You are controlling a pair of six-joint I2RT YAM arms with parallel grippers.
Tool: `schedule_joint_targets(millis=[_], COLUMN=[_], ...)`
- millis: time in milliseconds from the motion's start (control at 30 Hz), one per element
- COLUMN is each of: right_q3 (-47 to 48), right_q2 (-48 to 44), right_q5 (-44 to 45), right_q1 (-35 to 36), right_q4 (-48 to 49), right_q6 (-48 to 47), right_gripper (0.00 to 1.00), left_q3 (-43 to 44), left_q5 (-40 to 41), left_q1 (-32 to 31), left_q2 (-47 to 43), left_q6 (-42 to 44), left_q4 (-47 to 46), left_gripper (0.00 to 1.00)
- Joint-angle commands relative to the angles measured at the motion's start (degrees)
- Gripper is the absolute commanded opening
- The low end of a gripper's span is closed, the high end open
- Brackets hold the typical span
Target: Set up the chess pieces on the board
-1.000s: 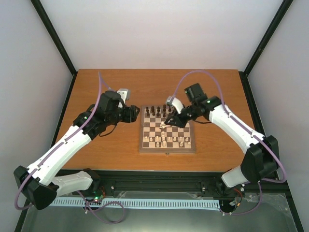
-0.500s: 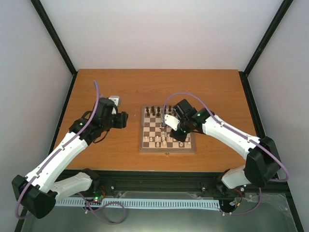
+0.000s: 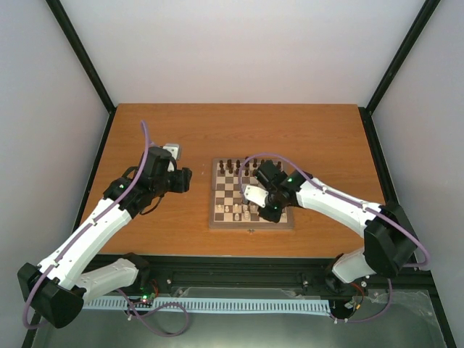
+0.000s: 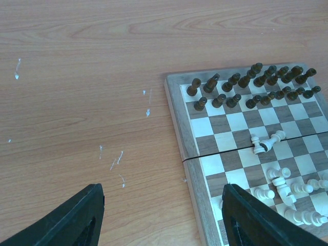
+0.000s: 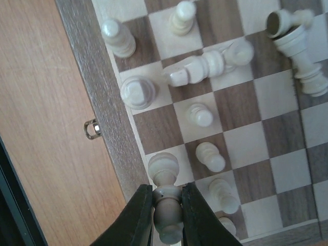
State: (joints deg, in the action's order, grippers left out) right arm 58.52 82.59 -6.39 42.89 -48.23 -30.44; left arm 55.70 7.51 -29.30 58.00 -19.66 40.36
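Moved since a second earlier: left gripper (image 3: 186, 180) drawn back leftward, clear of the square wooden chessboard with dark and cream checks and a mid-brown border (image 3: 239, 226); right gripper (image 3: 255, 202) swung from over mid-board to the near pale rows.

Orange-brown wooden table (image 4: 77, 77): faint white scuffs (image 4: 119, 158) left of the chessboard.

Left gripper: black fingers (image 4: 74, 219) spread wide, nothing between them; over bare table just beside the chessboard's left border.

Chessboard: mid-table; small metal ring latch (image 5: 92, 128) on its near edge; right portion hidden under the right arm in the top view; near right corner cut off in the left wrist view.

Dark brown turned wooden pieces (image 4: 256, 84): standing in two rows along the far side.

Pale cream turned wooden pieces (image 5: 200, 66): near half; some upright, some fallen; a toppled pair (image 4: 267, 142) at mid-board.

Right gripper: fingers clamped on one cream piece (image 5: 166, 202), round head jutting past the fingertips, over the near edge rank; base cut off by the frame; kind hard to tell.
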Motion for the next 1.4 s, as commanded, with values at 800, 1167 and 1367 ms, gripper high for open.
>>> schedule_joint_targets(millis=[800, 1167, 1367], right_q3=[0.00, 0.95, 2.95], right_q2=[7.02, 7.05, 4.82], right_q5=[5.77, 5.02, 3.26], right_q1=[2.46, 2.50, 2.46], right_q4=[-0.90, -1.31, -3.62], right_q6=[0.86, 1.56, 1.95], right_gripper=[0.12, 0.22, 0.30], left_q3=[0.03, 0.09, -0.06], left_q5=[0.10, -0.21, -0.39], left_q1=[0.30, 0.30, 0.30], left_q2=[0.02, 0.18, 0.15], left_q6=[1.41, 1.52, 1.51], left_q4=[-0.14, -0.12, -0.17], left_gripper=[0.65, 0.65, 0.65])
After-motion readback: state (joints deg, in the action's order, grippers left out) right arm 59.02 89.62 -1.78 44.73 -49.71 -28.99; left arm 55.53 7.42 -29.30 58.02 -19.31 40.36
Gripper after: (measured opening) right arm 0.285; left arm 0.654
